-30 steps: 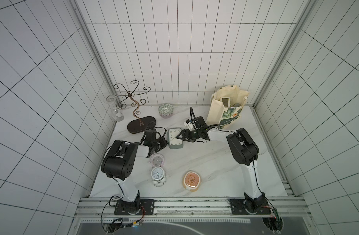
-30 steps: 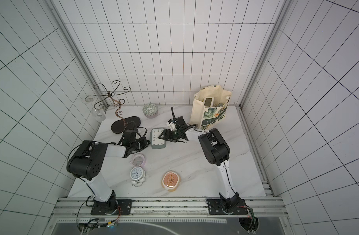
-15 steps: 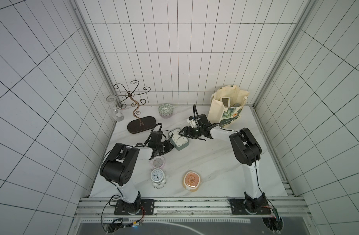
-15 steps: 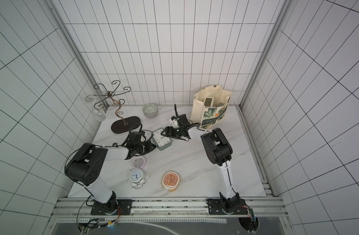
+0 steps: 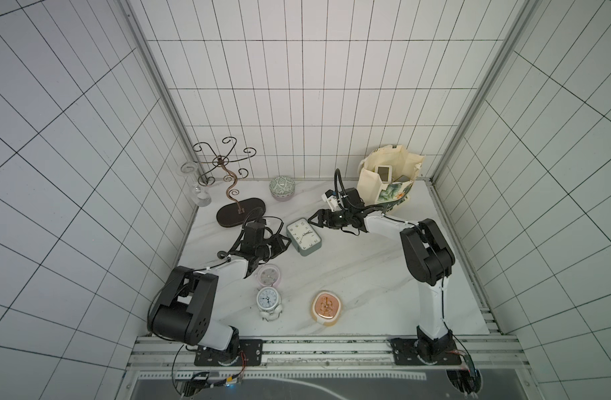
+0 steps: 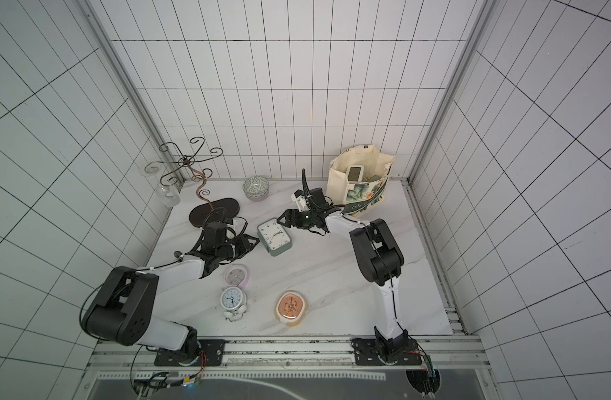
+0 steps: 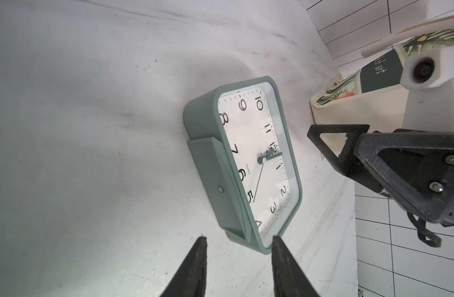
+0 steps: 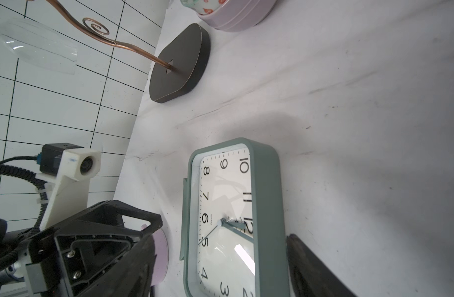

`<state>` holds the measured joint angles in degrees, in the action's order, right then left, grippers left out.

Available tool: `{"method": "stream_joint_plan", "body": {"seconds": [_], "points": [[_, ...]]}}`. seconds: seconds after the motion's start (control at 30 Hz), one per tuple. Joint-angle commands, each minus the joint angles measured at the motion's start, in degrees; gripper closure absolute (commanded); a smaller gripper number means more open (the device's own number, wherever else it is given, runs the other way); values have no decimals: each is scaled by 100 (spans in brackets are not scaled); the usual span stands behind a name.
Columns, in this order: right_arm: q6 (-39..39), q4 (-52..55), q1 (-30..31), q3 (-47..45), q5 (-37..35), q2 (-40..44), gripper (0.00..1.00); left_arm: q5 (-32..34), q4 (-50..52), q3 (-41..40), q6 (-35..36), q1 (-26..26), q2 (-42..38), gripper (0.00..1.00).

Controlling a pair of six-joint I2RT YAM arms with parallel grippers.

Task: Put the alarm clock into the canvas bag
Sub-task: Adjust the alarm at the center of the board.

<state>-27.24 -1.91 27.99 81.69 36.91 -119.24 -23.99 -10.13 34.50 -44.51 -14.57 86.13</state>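
In both top views we are finding the clock (image 5: 304, 238) lying face up on the table (image 5: 349, 277), well apart from the bag (image 5: 369, 187), which is standing open at the far corner behind the right arm, with a white device (image 5: 383, 173) already showing inside. The left gripper (image 5: 282, 242) is sitting just beside the clock's near corner and the right gripper (image 5: 312, 219) is reaching at its far end. Through the left wrist camera we are seeing the left gripper (image 7: 238, 237) with its jaws parted and gripping nothing, only the tip of one corner of the clock (image 7: 246, 164) lying between them, and we are judging that this arm should be keeping off the case rather than nudging it. Through the right wrist camera we are seeing the right gripper (image 8: 220, 236) open as well, its fingers (image 8: 310, 264) straddling the clock (image 8: 236, 218) at the end by the numeral 3, one lying just beside the green edge and the other standing off with a gap. We are taking the step in hand to be the right arm's pick. To do it well we are wanting the fingers pushed further along, so that the pads are seating on the flat long sides and not on the rounded corners. The close should be coming square, since the smooth case is likely to pivot or slip. The lift should be staying level and high enough to be clearing the bag's soft rim and handles
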Motion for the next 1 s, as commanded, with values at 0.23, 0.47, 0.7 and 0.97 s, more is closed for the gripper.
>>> {"method": "stream_joint_plan", "body": {"seconds": [0.23, 0.47, 0.7, 0.97], "points": [[290, 171, -63, -154, 484, -24, 24, -485, -1232, 171, -390, -46, 860, 69], [508, 417, -50, -92, 441, -186, 43, -515, -1385, 320, -401, -94, 1015, 72], [621, 652, -30, 12, 323, -349, 58, -614, -1389, 562, -369, -90, 1230, 76], [870, 887, 3, 52, -185, -211, 54, -633, -1319, 646, -357, -91, 1293, 76]]}}
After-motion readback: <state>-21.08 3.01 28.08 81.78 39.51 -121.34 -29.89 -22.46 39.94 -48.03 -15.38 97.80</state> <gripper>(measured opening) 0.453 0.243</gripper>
